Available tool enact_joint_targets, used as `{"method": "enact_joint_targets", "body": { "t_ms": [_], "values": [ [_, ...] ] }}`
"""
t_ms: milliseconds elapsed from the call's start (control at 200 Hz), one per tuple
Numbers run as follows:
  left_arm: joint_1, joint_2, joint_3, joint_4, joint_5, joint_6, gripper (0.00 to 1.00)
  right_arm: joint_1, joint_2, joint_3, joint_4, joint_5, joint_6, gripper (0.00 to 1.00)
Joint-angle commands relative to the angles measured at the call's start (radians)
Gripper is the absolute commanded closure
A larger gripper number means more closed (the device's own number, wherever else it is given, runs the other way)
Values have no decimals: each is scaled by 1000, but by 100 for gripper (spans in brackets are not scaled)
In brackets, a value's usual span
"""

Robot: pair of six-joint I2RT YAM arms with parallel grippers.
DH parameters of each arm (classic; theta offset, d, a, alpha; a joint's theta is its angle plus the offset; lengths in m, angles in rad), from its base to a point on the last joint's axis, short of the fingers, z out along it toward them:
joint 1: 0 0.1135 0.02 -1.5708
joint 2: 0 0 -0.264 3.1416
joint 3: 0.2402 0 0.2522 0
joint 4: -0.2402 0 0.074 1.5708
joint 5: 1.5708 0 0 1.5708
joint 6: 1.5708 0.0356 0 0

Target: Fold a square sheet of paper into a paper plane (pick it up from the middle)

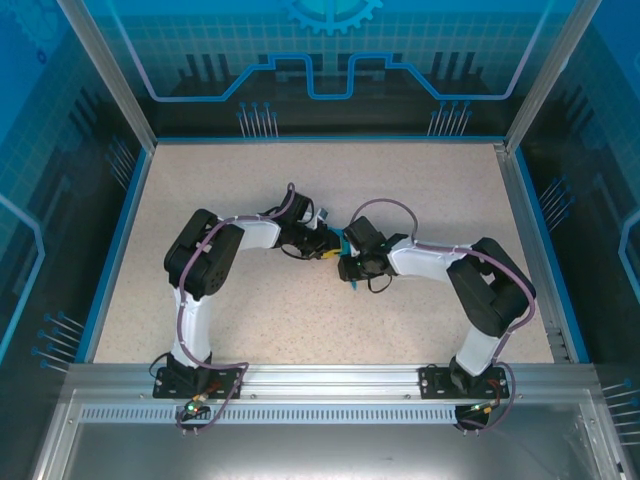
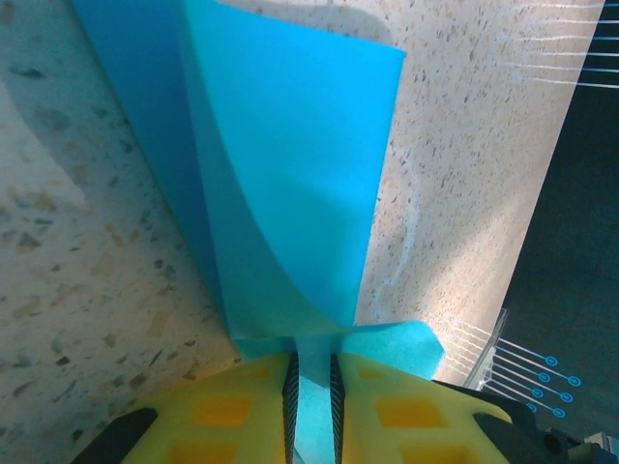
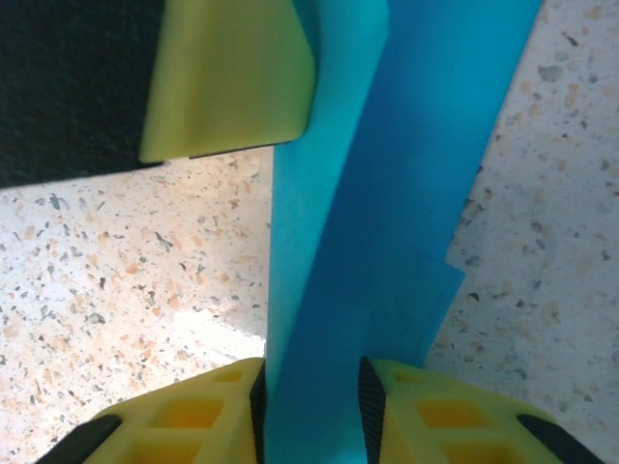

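The square sheet of paper (image 1: 345,243) is turquoise, folded into layers, and held above the table's middle between both grippers. My left gripper (image 2: 311,372) is shut on a narrow pinch of the paper (image 2: 290,174), and the rest curves away from its yellow fingers (image 2: 232,406) in a broad flap. My right gripper (image 3: 311,387) is closing on a long creased strip of the paper (image 3: 387,222), which fills the gap between its pads. The left gripper's yellow finger (image 3: 227,77) sits at the strip's far end. In the top view the left gripper (image 1: 328,250) and right gripper (image 1: 350,260) nearly touch.
The speckled beige table (image 1: 300,320) is bounded by a blue rim (image 1: 110,250) and transparent blue walls (image 1: 330,60). Both arm bases stand on the metal rail (image 1: 330,380) at the near edge. Cables loop off both wrists.
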State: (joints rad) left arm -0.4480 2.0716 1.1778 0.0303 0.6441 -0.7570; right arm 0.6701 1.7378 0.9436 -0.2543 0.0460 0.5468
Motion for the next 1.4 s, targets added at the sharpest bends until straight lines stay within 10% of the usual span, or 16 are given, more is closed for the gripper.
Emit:
{"method": "enact_joint_targets", "body": {
  "t_ms": [0,860,1391],
  "values": [
    [-8,22,29,-29,-5,19,80,14,9,13,-20,17,-2,73],
    [-8,-59,-50,78,18,39,79,-209,-6,-272,417,-465,178,91],
    [-44,-43,-36,83,49,82,79,-247,59,-243,400,-547,195,91]
  ]
}}
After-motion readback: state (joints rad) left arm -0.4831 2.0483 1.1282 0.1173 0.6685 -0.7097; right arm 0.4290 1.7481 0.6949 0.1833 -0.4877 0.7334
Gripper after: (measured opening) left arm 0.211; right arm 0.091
